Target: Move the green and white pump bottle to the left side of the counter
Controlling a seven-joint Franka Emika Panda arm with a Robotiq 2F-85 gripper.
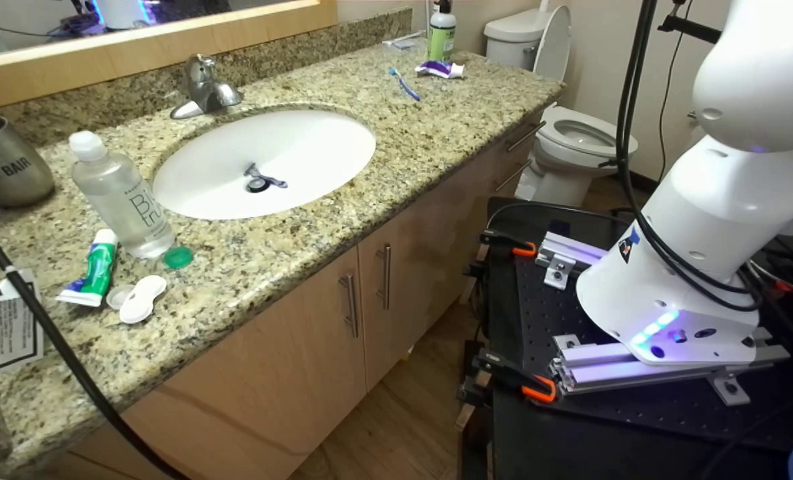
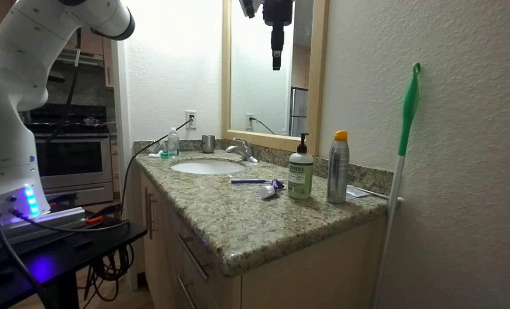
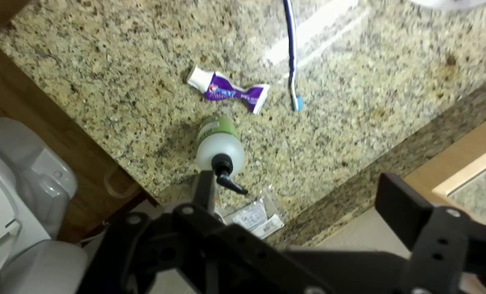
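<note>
The green and white pump bottle, with a black pump head, stands upright near one end of the speckled granite counter [image 1: 449, 110]. It shows in both exterior views [image 1: 441, 41] [image 2: 300, 177] and in the wrist view [image 3: 219, 149], seen from above. My gripper [image 2: 276, 68] hangs high above the counter in an exterior view, well above the bottle's pump. In the wrist view my gripper [image 3: 300, 190] has its fingers wide apart with nothing between them. The bottle's pump lies just beyond the left finger in that picture, apart from the gripper. The counter also shows there [image 3: 136, 81].
A silver spray can [image 2: 339, 171] with an orange cap stands beside the bottle. A purple toothpaste tube [image 3: 228, 90] and a toothbrush [image 3: 292, 53] lie near it. Beyond the sink [image 1: 269, 160] and faucet [image 1: 206, 90] stand a clear bottle [image 1: 123, 200], a green tube [image 1: 96, 267] and a metal cup [image 1: 9, 163].
</note>
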